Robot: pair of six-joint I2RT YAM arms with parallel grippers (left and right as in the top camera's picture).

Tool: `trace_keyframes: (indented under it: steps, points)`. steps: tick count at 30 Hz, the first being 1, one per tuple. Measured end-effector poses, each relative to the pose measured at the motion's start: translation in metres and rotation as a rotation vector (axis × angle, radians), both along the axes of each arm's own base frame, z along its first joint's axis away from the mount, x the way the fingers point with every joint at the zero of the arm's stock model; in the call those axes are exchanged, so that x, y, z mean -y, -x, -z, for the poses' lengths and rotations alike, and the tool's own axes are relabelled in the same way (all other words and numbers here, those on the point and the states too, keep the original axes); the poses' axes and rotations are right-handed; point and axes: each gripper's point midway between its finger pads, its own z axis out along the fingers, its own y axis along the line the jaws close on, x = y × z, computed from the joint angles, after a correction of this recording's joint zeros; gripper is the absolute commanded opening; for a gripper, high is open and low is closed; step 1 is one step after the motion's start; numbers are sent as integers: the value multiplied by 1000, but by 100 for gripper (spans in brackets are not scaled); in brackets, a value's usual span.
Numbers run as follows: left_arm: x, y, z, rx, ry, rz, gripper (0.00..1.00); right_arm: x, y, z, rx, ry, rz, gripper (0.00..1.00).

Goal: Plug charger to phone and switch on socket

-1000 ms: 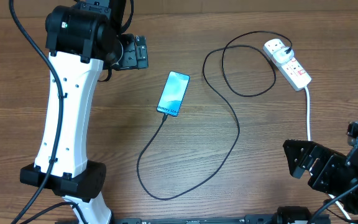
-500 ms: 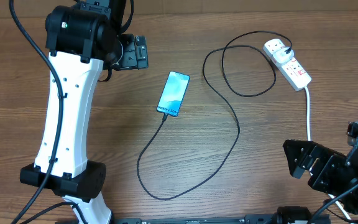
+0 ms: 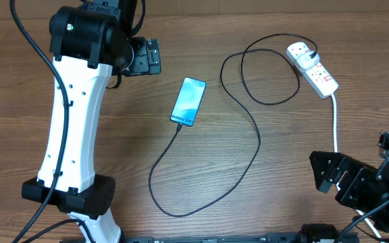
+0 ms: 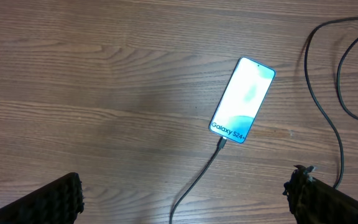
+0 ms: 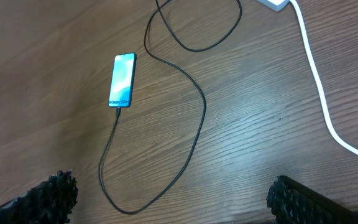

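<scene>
The phone [image 3: 188, 101] lies on the wooden table with its blue screen lit; it also shows in the left wrist view [image 4: 242, 109] and the right wrist view [image 5: 122, 79]. The charger cable [image 3: 258, 145] has its tip in the phone's bottom edge and loops across the table to a white plug seated in the socket strip [image 3: 312, 68] at the back right. My left gripper [image 3: 149, 57] is open and empty, left of and behind the phone. My right gripper [image 3: 333, 177] is open and empty near the front right edge.
The strip's thick white lead [image 3: 335, 125] runs down the right side toward my right arm and shows in the right wrist view [image 5: 319, 93]. The left arm's white column [image 3: 69, 135] stands at the left of the table.
</scene>
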Motion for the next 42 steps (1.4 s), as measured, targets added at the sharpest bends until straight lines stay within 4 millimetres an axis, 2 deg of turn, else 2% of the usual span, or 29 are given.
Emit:
trace_keyframes:
  steps: [22,31,36,42]
  points:
    - [0,0,0,0,0,0,100,0,-5,2,48,18,-20,100]
    - [0,0,0,0,0,0,100,0,3,25,264,37,-32,100]
    - [0,0,0,0,0,0,100,-1,-16,41,344,40,-41,100]
    - [0,0,0,0,0,0,100,-12,-32,60,462,43,-114,100]
